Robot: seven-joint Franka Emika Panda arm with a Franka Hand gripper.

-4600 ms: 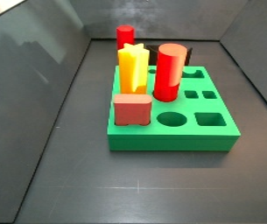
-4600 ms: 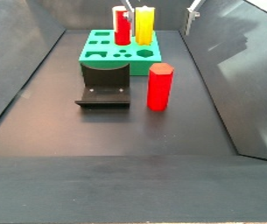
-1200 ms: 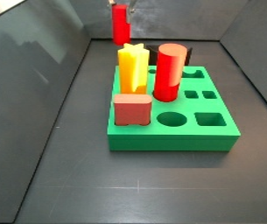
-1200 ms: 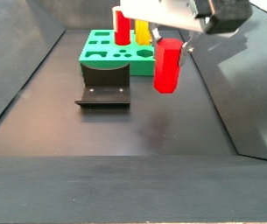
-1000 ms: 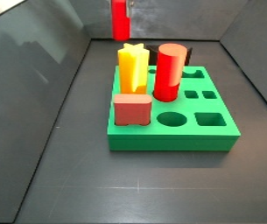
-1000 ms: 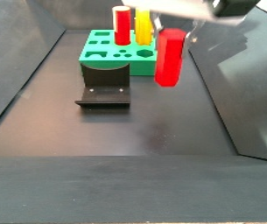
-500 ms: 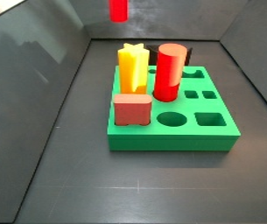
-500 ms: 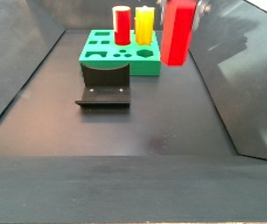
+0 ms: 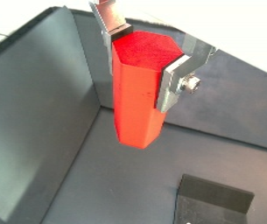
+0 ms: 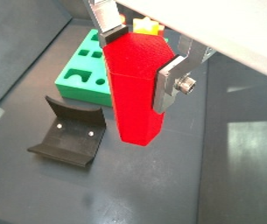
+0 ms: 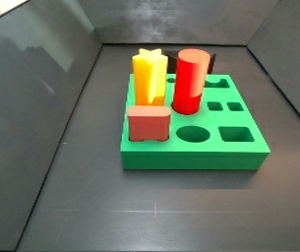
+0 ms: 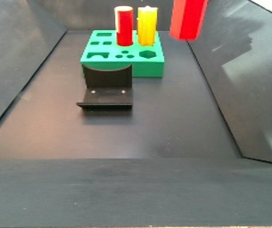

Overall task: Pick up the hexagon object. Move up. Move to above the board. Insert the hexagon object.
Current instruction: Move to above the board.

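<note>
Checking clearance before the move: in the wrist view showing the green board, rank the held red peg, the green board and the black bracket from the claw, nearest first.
1. Red peg, clamped in the claw.
2. Black bracket on the floor, below, beside the peg.
3. Green board, farther out past the bracket.

No text, label, brand, number or sign can be read anywhere in these views. The board (image 12: 122, 53), the hexagon object (image 10: 140, 87) held in the gripper (image 10: 143, 54), and the fixture (image 12: 106, 87) all show plain, unmarked surfaces.
</note>
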